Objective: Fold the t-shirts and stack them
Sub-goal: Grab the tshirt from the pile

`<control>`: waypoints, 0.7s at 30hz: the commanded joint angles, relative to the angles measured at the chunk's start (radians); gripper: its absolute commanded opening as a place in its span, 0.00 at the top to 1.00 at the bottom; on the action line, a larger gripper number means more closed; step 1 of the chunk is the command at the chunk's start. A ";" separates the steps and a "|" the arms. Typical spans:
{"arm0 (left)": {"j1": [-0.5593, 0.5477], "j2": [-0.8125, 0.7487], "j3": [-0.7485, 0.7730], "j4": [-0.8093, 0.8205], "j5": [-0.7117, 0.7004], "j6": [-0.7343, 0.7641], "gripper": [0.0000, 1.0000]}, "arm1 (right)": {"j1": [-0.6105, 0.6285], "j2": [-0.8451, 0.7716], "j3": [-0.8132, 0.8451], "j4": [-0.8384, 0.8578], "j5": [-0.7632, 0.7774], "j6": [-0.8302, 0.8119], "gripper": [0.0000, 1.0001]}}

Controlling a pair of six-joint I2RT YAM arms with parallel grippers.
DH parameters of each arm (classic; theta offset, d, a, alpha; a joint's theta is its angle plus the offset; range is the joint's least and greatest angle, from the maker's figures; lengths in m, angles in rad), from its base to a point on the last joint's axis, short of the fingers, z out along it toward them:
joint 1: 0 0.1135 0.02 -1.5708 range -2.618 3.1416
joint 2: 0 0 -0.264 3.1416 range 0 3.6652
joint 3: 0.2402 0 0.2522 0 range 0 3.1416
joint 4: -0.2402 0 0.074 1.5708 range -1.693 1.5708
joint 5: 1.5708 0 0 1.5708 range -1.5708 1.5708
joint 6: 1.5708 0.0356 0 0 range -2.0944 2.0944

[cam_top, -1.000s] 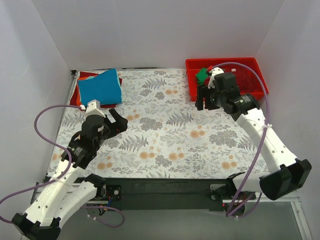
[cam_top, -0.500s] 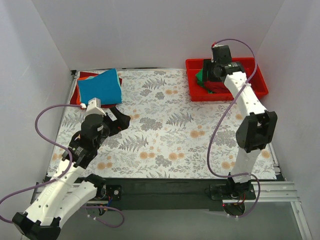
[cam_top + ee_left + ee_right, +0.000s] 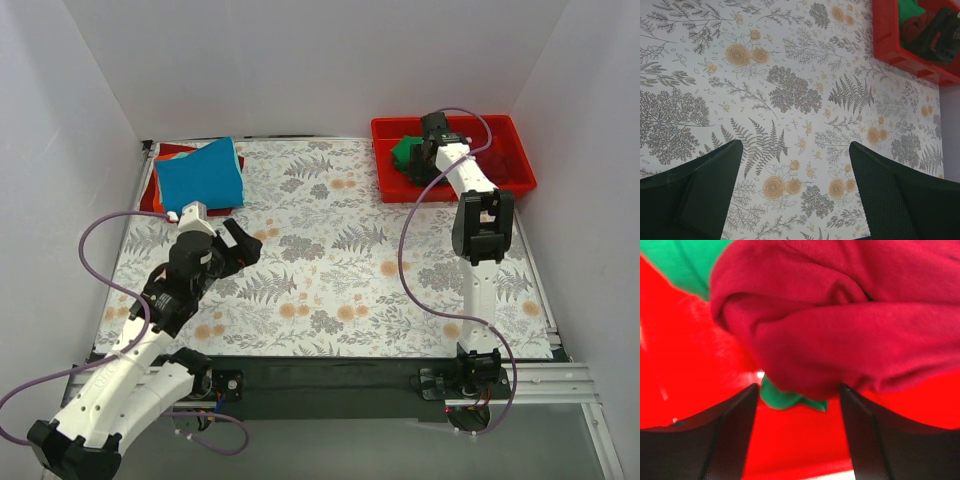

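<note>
The right end effector (image 3: 799, 440) is down inside the red tray (image 3: 690, 365). Its two black fingers (image 3: 715, 440) are apart and hold nothing. Just in front of them lies a bunched-up dark red shirt (image 3: 840, 315). A green shirt (image 3: 685, 265) sits behind it. A bit of green also pokes out under the red lump, near the gap between the fingers. Seen from above, the tray sits at the far right corner of the counter (image 3: 330, 300). The right arm reaches up and over into it.

The left end effector (image 3: 795, 195) hangs over the flowery cloth (image 3: 790, 90) on the left side of the counter. Its fingers are spread apart too, with only the cloth showing below them. Past it, in the far left corner, a blue shirt (image 3: 200, 175) lies folded flat. Some red cloth (image 3: 172, 150) sticks out from under the blue one at the back edge.
</note>
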 commanded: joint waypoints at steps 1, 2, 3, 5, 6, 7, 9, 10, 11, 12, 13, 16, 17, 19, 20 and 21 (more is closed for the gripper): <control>-0.003 0.021 0.014 -0.023 0.008 0.023 0.13 | -0.045 0.039 0.103 0.011 -0.030 -0.003 0.35; -0.001 0.026 0.017 -0.024 0.008 0.023 0.13 | -0.056 0.039 0.100 0.029 -0.035 -0.003 0.38; -0.001 0.032 0.026 -0.027 0.006 0.024 0.13 | -0.062 0.036 0.092 0.042 -0.049 0.000 0.42; -0.001 0.032 0.032 -0.027 0.008 0.023 0.13 | -0.080 0.033 0.091 0.074 -0.064 -0.002 0.51; -0.001 0.035 0.037 -0.026 0.010 0.020 0.13 | -0.086 0.033 0.089 0.085 -0.079 -0.003 0.56; -0.003 0.035 0.038 -0.026 0.011 0.018 0.13 | -0.093 0.026 0.089 0.092 -0.087 -0.005 0.60; -0.001 0.032 0.043 -0.026 0.016 0.015 0.13 | -0.106 0.015 0.091 0.112 -0.107 -0.009 0.74; -0.003 0.034 0.049 -0.026 0.016 0.015 0.13 | -0.111 0.003 0.091 0.115 -0.140 -0.017 0.81; -0.001 0.032 0.051 -0.026 0.017 0.015 0.13 | -0.114 -0.007 0.089 0.124 -0.153 -0.020 0.88; -0.003 0.029 0.054 -0.027 0.019 0.012 0.13 | -0.117 -0.016 0.086 0.125 -0.161 -0.020 0.98; -0.003 0.026 0.055 -0.033 0.017 0.011 0.13 | -0.116 -0.046 0.080 0.126 -0.174 -0.020 0.99; -0.001 0.007 0.052 -0.038 0.013 -0.002 0.13 | -0.116 -0.126 0.051 0.134 -0.222 -0.016 0.99; -0.001 0.003 0.049 -0.038 0.013 -0.005 0.13 | -0.116 -0.149 0.043 0.138 -0.230 -0.011 0.99; -0.001 -0.012 0.049 -0.039 0.011 -0.014 0.13 | -0.116 -0.198 0.031 0.141 -0.245 0.004 0.99; -0.001 -0.017 0.046 -0.038 0.013 -0.015 0.13 | -0.116 -0.251 0.031 0.140 -0.247 0.010 0.99; -0.001 -0.020 0.044 -0.038 0.013 -0.015 0.13 | -0.116 -0.279 0.031 0.143 -0.251 0.017 0.99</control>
